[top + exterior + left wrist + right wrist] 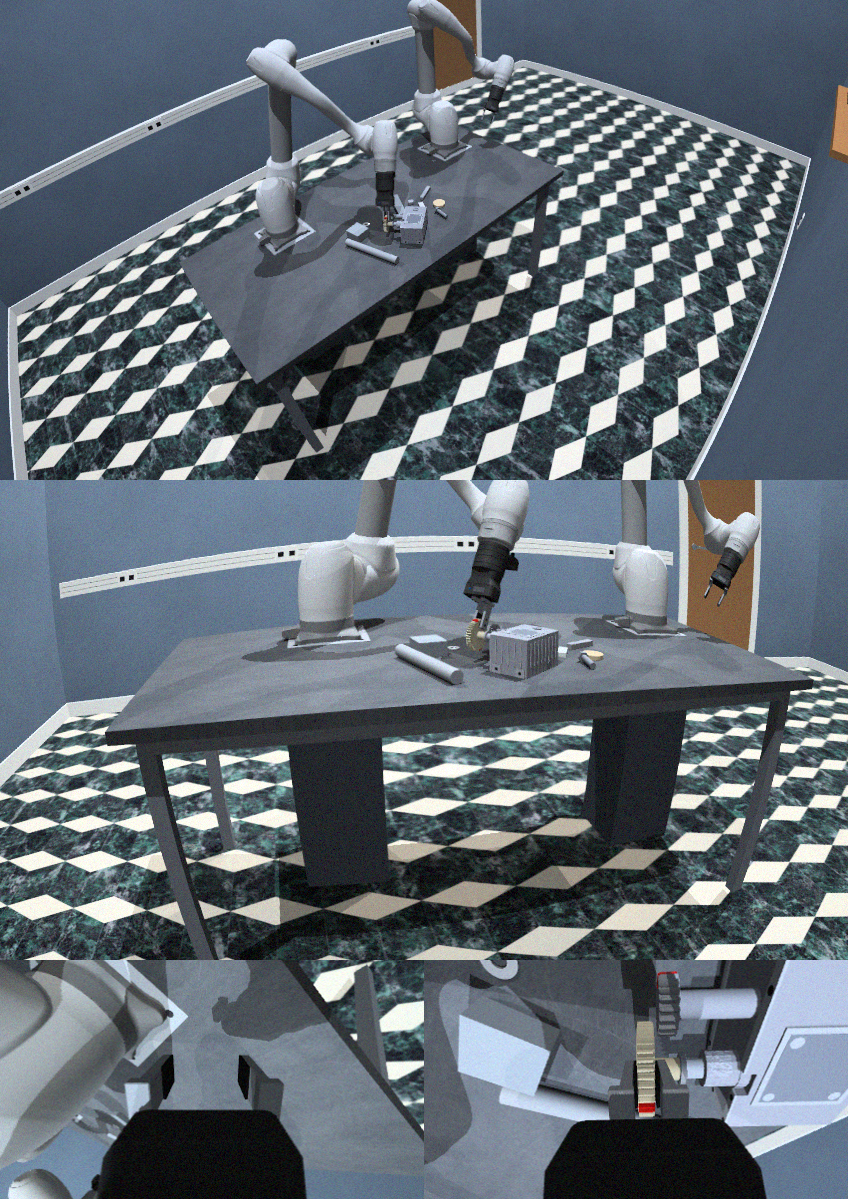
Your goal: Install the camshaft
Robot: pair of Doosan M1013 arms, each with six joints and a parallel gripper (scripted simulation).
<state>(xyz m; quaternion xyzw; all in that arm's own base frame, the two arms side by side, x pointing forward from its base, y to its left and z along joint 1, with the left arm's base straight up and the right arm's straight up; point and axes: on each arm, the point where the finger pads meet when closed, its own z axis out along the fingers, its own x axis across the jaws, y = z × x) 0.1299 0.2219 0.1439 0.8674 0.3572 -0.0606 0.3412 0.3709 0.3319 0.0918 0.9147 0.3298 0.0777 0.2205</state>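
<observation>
In the top view, we see the engine case (413, 224) (523, 651) (752, 1104) upright on the table (285, 297) (267, 700) (314, 1124) (489, 1159). The camshaft (385, 224) (473, 637) (646, 1042) is at its front, by the right gripper (386, 215) (483, 622) (645, 1075). A grey block (357, 230) (427, 638) (504, 1055) and a long cylinder (371, 251) (428, 663) (548, 1104) lie on the near-arm side of the case; a tan disc (438, 203) (593, 655) and a small peg (440, 212) (587, 660) lie beyond it.

In the exterior view, we find the big gear raised on edge, with the long cylinder slanting just in front. The left gripper (487, 115) (712, 601) (206, 1068) hangs well apart from the case.

In the left wrist view, our fingers stand wide with nothing between them.

In the right wrist view, our fingers pinch the big gear. Its shaft reaches the ridged bearing (722, 1068); we cannot tell how deep. The small crank gear (668, 1007) sits nearer the case, offset and unmeshed, red mark uppermost. A pale ring (510, 970) lies past the block.
</observation>
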